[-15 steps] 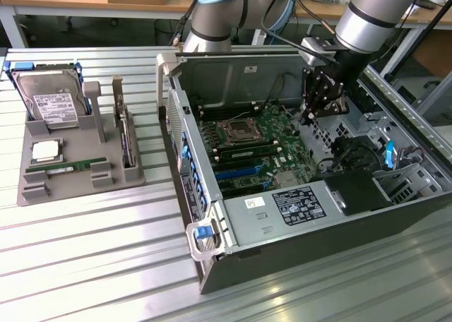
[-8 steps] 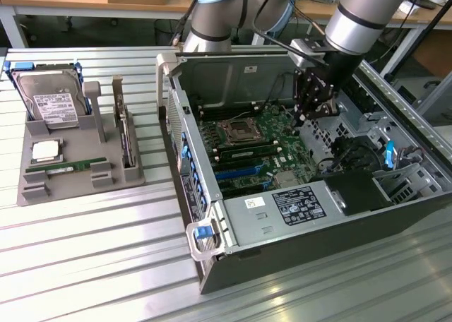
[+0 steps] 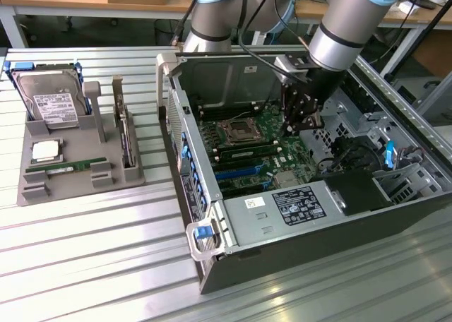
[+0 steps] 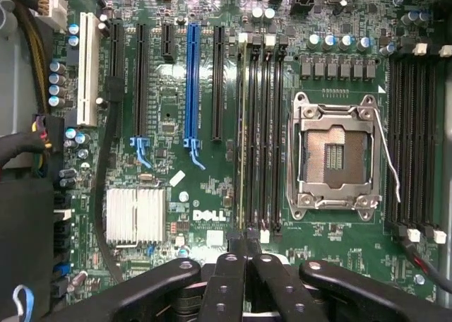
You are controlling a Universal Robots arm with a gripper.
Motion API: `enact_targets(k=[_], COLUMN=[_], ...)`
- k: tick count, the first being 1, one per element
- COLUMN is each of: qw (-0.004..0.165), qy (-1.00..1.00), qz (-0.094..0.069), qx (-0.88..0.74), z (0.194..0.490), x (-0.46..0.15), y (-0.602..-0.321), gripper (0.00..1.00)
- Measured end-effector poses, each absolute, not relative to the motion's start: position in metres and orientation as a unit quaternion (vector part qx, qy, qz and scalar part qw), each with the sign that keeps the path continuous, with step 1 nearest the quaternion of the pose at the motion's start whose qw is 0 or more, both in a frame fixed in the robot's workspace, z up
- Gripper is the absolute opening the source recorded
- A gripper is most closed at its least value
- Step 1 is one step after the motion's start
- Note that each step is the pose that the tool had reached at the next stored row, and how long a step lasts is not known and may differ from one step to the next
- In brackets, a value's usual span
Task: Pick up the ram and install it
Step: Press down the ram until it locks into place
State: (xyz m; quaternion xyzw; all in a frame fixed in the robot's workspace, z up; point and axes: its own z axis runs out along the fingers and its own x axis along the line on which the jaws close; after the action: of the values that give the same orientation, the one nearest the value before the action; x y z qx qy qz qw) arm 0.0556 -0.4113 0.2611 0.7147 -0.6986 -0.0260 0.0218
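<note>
My jaws are shut tight, pads together, holding nothing. Just under them a ram point(image 4: 244, 124) stands on edge in a memory slot, between the blue slot point(image 4: 192, 82) and the empty socket point(image 4: 332, 156). My tips sit at one end of it; touching or just clear, I cannot tell. A second green stick point(image 3: 67, 168) lies in the tray point(image 3: 32, 188) on the counter point(image 3: 85, 251), well away from the jaws.

I judge ram light, stiff, thin and brittle, best pinched across its flat faces at mid-length, clear of the contacts. My arm reaches steeply down into the open case point(image 3: 212, 279), wrist near vertical.
</note>
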Motion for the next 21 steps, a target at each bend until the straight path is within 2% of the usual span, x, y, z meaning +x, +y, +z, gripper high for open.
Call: enact_targets(k=[12,17,21], qw=[0.022,0.020,0.016], qy=[-0.699,-0.699,-0.699], qz=[-0.026,-0.025,-0.021], qx=[0.715,0.715,0.715], z=[0.230,0.247,0.247], x=[0.055,0.054,0.017], y=[-0.410,-0.410,-0.410], gripper=[0.10,0.10,0.10])
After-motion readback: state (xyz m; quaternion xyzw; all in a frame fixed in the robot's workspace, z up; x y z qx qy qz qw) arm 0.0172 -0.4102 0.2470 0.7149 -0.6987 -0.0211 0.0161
